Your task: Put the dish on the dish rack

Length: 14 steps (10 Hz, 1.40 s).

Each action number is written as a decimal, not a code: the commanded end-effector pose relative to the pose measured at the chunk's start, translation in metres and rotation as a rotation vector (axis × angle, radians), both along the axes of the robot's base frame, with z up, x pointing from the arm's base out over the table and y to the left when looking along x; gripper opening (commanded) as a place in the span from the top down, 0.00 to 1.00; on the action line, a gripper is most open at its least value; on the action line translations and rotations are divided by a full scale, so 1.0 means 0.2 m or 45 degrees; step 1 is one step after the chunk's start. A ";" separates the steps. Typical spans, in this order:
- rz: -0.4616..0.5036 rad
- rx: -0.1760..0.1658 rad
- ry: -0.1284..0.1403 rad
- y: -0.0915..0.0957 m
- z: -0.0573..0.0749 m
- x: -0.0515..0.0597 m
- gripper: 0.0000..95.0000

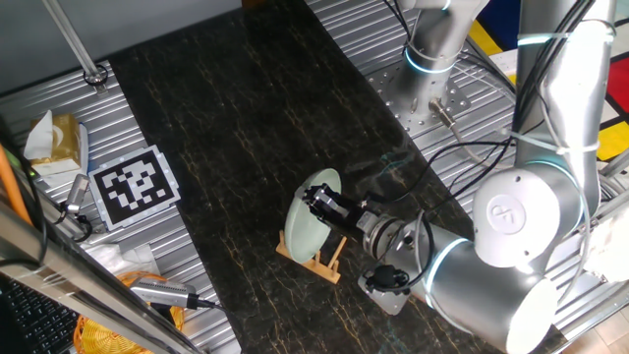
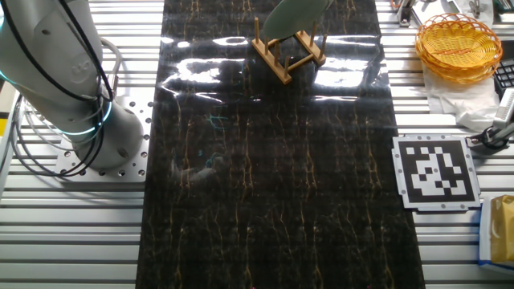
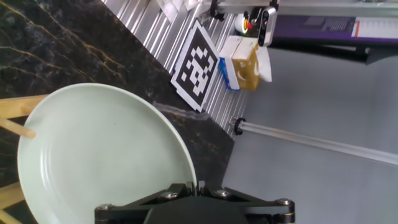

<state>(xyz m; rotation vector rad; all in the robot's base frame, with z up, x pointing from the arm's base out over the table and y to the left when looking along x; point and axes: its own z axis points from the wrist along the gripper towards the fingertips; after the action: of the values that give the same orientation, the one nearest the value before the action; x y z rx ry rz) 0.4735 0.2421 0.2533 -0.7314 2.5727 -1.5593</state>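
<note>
**Now: dish stands on edge in the rack, gripper at its rim**

Closest to the hand camera, the gripper (image 3: pixel 194 186) sits at the raised rim of the dish (image 3: pixel 99 162), its black body filling the lower edge of that view; the fingertips seem to pinch the rim, though the contact itself is hidden beneath the gripper body. Just beyond, the pale mint-green dish fills the lower left of the hand view, with light-wood pegs of the dish rack (image 3: pixel 15 127) crossing its left side.

From one fixed view, the dish (image 1: pixel 313 214) stands nearly upright, tilted a little, seated between the pegs of the dish rack (image 1: pixel 316 258), which rests on the dark marbled bench (image 1: pixel 246 147). The gripper (image 1: pixel 322 202) reaches in from the right, level with the dish's upper half.

Farther off, a black-and-white marker tile (image 1: pixel 134 185) lies on the ribbed metal beside the bench. In the other fixed view, a yellow wicker basket (image 2: pixel 458 46) sits well apart from the rack.
</note>
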 end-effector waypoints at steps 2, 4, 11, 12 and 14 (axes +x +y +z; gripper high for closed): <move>0.014 0.005 -0.053 -0.01 0.00 0.00 0.60; 0.011 0.022 -0.060 -0.01 0.01 0.00 0.60; -0.027 0.172 -0.050 0.00 0.07 -0.01 0.40; -0.033 0.191 -0.051 0.00 0.08 -0.01 0.40; -0.053 0.244 -0.046 0.01 0.10 0.00 0.20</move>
<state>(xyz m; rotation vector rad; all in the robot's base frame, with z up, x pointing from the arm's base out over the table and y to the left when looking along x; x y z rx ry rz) 0.4739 0.2436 0.2748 -0.6330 2.6725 -1.3034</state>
